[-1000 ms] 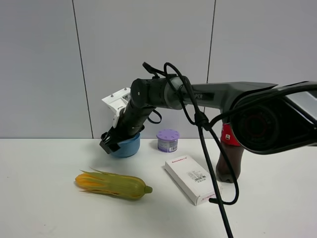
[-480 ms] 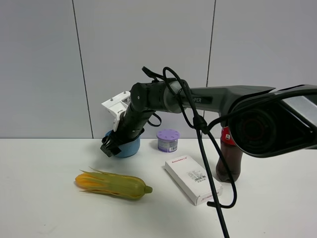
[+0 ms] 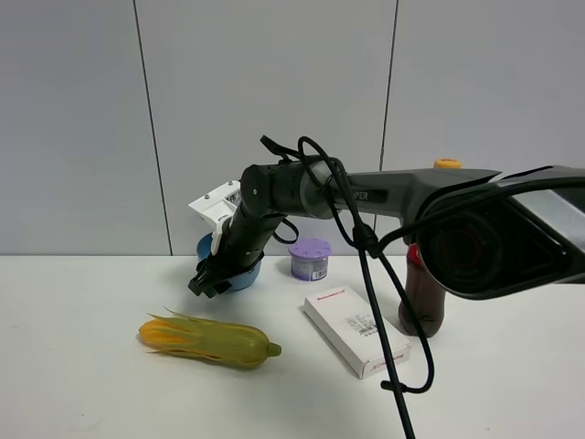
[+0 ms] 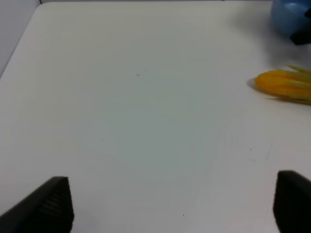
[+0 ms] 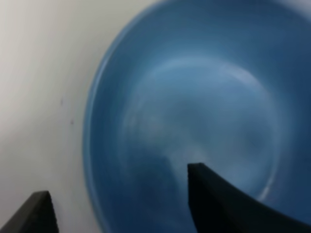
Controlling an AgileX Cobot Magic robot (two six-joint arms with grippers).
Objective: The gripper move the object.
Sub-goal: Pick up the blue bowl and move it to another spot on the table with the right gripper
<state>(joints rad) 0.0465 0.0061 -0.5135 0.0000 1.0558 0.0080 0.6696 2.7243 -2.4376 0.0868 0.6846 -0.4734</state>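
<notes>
Our right gripper (image 5: 116, 182) stands wide astride the rim of the bowl (image 3: 243, 274) — one finger inside, one outside, neither pinching yet — and the bowl sits at the back of the table (image 3: 82, 393), near the canister (image 3: 310, 259). If we close off-centre, the bowl could tip or skid toward that canister. From above the arm (image 3: 302, 187) hides most of the bowl; whether it rests flat, we cannot tell.
</notes>
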